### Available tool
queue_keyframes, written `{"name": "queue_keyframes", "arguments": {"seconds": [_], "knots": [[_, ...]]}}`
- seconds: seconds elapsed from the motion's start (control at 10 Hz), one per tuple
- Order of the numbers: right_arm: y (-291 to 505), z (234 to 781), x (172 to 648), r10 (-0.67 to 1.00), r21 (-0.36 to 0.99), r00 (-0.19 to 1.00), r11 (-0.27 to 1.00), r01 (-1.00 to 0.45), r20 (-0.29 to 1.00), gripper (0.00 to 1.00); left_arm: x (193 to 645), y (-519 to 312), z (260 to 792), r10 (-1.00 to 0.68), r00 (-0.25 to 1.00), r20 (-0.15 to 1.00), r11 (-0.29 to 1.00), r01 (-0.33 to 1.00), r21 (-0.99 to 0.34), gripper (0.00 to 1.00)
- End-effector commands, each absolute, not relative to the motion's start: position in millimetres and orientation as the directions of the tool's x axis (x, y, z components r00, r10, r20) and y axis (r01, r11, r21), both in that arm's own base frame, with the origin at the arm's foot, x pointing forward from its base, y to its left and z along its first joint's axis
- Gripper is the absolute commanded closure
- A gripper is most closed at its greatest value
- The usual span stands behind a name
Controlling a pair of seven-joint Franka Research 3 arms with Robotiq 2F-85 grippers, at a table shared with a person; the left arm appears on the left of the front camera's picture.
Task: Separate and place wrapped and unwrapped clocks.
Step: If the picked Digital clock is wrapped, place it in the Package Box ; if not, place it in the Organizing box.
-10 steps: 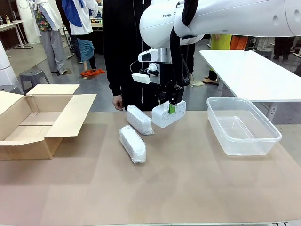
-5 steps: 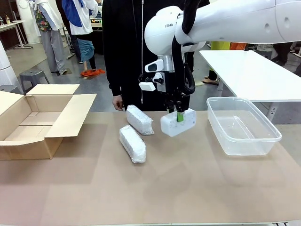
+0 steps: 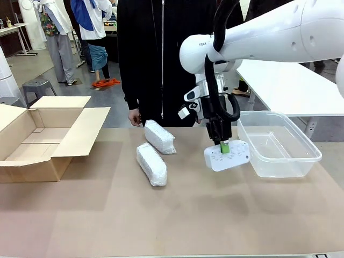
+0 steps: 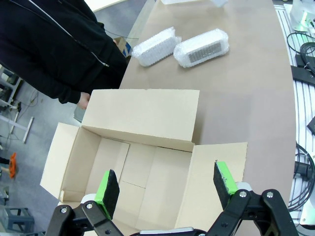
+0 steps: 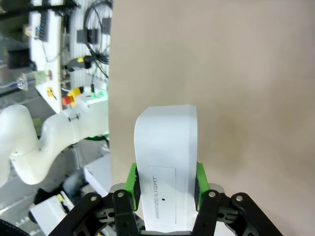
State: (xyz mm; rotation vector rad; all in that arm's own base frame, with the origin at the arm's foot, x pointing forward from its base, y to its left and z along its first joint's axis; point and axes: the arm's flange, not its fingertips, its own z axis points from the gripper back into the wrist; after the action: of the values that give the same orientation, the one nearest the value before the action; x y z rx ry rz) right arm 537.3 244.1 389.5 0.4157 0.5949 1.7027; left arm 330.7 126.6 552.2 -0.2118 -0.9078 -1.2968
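Moved right from beside the 2 wrapped clocks [image 3: 151,164] [image 3: 159,136], bare clock [image 3: 228,156] now hangs just beside the tub [image 3: 285,161], top edge hidden in clamped right fingers [image 3: 224,145]; left fingers [image 4: 108,189] wide over cardboard box [image 4: 142,118].

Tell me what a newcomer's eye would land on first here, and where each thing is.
The right gripper, shut on the bare white clock, holds it in the air by the left rim of the clear tub on the table's right. Two wrapped clocks lie close together near the far middle, in front of a person in black. The left gripper hangs open over the open cardboard box at the left.
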Motion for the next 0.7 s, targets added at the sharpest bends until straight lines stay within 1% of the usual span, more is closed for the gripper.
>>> {"name": "queue_keyframes", "arguments": {"seconds": [0.0,0.2,0.5,0.6], "knots": [[236.6,398.0,547.4,0.994,0.622,-0.107,-0.089,-0.778,0.008,0.48,331.8,128.3,552.4,-0.728,-0.035,0.685,0.292,0.888,0.356,0.00],[220.8,403.7,554.7,0.999,0.608,-0.044,-0.046,-0.793,0.019,0.48,331.8,128.3,552.4,-0.728,-0.035,0.685,0.292,0.888,0.356,0.00],[212.1,408.7,559.1,1.000,0.601,0.003,-0.004,-0.799,0.010,0.48,331.8,128.3,552.4,-0.728,-0.035,0.685,0.292,0.888,0.356,0.00],[208.2,410.3,561.2,0.999,0.601,0.035,0.025,-0.799,0.005,0.48,331.8,128.3,552.4,-0.728,-0.035,0.685,0.292,0.888,0.356,0.00]]}}
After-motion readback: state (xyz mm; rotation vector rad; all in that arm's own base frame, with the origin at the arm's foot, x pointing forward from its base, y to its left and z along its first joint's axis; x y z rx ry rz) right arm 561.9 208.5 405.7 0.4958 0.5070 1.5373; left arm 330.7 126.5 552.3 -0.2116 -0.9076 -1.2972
